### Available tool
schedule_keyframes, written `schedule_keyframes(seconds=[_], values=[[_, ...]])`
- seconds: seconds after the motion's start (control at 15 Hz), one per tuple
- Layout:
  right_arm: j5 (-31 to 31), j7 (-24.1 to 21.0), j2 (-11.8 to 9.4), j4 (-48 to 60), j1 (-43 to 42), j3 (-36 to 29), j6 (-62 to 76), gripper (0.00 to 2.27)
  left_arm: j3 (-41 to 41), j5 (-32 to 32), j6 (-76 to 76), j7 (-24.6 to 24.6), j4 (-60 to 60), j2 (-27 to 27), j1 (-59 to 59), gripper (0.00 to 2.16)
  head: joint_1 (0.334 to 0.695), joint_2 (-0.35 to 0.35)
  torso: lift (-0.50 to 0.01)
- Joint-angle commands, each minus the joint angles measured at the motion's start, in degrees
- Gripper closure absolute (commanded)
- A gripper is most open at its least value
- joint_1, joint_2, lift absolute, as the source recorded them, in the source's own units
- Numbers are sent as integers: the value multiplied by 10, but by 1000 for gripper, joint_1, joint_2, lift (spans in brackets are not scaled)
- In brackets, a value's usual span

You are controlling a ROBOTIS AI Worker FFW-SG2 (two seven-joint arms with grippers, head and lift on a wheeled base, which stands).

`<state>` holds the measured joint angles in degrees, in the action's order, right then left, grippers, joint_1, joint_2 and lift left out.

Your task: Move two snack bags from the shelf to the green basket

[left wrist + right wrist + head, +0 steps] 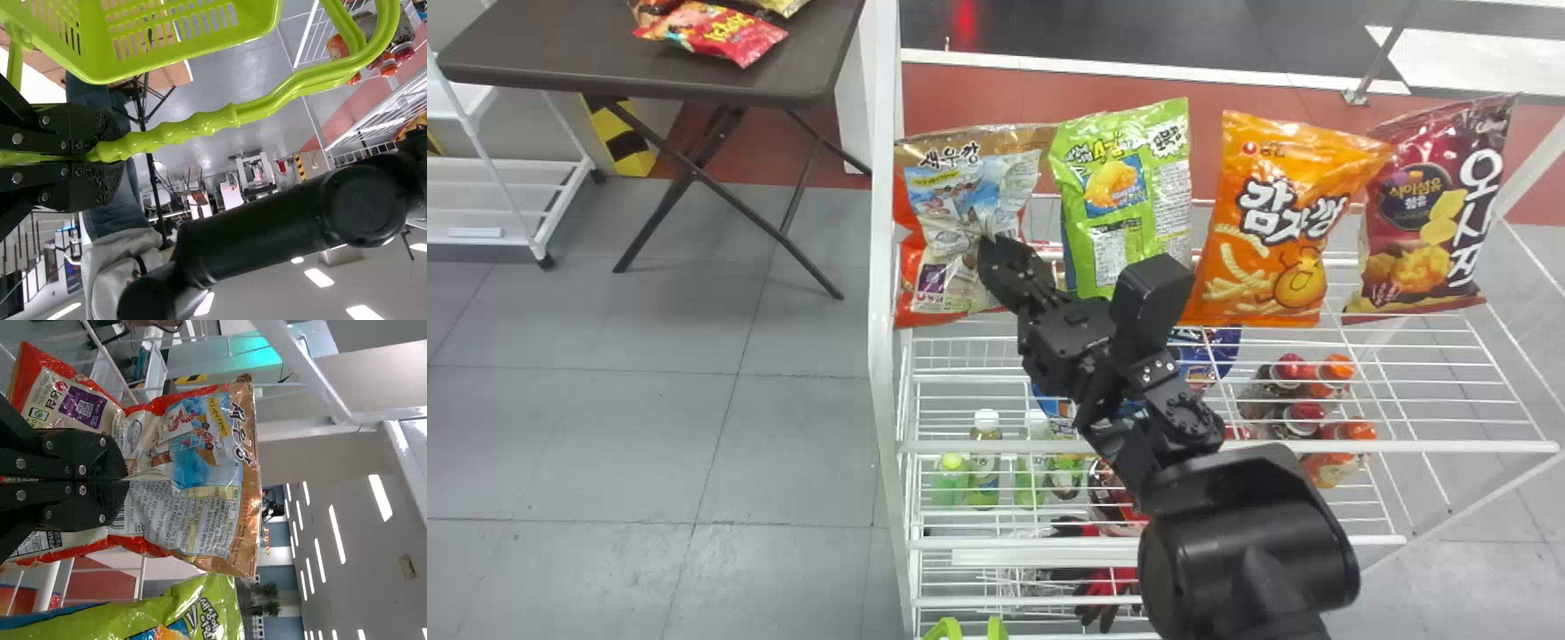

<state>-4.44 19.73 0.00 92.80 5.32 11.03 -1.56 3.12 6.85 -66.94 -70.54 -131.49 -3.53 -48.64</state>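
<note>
Right claw (989, 245): fingers closed together on a pinched fold of the brown-and-red snack bag (943, 222), which is upright at the left end of the row above the shelf (1405, 447). Just beside it, to the right, is the green snack bag (1125, 200); farther right come the orange snack bag (1285, 218) and the dark red snack bag (1432, 209). Left claw (112, 157): closed around the handle (200, 125) of the green basket (167, 61). Handle tops appear at the near edge of the head view. Far left: bench (605, 53) bearing other snack bags (725, 34).
</note>
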Motion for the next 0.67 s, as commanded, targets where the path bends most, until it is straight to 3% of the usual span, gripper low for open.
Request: schedule_keyframes(seconds=[0.0,0.4,0.6], values=[[-7,15,1,51,33,-5,-23,2243,4,-1,-2,1,-3,0,0,2128,695,-85,-13],[-29,35,-1,269,182,-26,-107,2243,0,1,-5,-4,-17,-2,-1,2128,695,-93,-13],[-30,34,-32,353,249,-63,-158,2243,4,1,-5,-2,-19,0,1,2128,695,-136,-13]])
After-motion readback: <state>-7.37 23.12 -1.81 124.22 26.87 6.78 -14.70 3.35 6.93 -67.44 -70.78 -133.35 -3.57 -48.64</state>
